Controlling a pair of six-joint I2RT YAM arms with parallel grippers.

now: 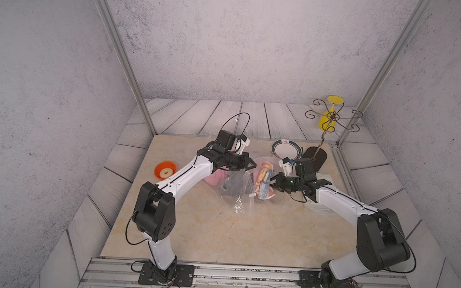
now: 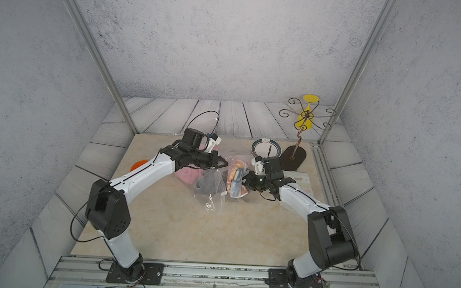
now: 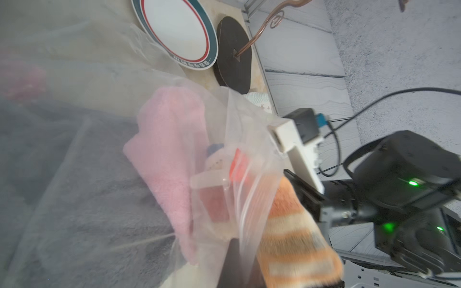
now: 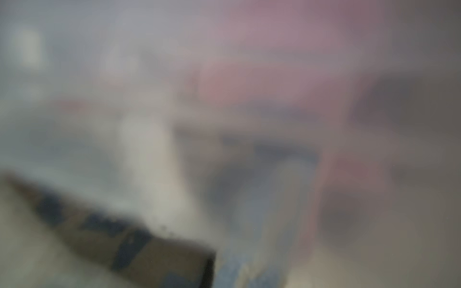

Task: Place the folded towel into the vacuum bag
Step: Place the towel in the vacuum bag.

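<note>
Beige marble tabletop, boxed in by grey walls left, right and far. Bare across the whole near half, right down to the metal rail at the near edge. Crowded only in the far half.

Vacuum bag sprawled at the middle, crinkled and clear, its far edge reaching almost to the far edge of the top. One loose corner trailing nearward onto bare marble. Seen through the plastic: a pink towel and a grey cloth, both toward the left end.

Folded towel, orange-and-cream striped with blue, standing on edge at the raised mouth on the right side of the bag, between the two grippers. Cannot tell whether its leading edge is inside the zip-seal.

Folded white cloths under the right arm, close to the right edge. Plate and the dark base of a wire stand at far right, just beyond the mouth, with little room there. Orange lid alone at left, well apart from the bag.

Left gripper pinched tight on the mouth edge, holding it lifted. Right gripper clamped narrow on the towel. Small white slider clip on the zip-seal edge, just beside the towel. Right wrist view too blurred to read.
</note>
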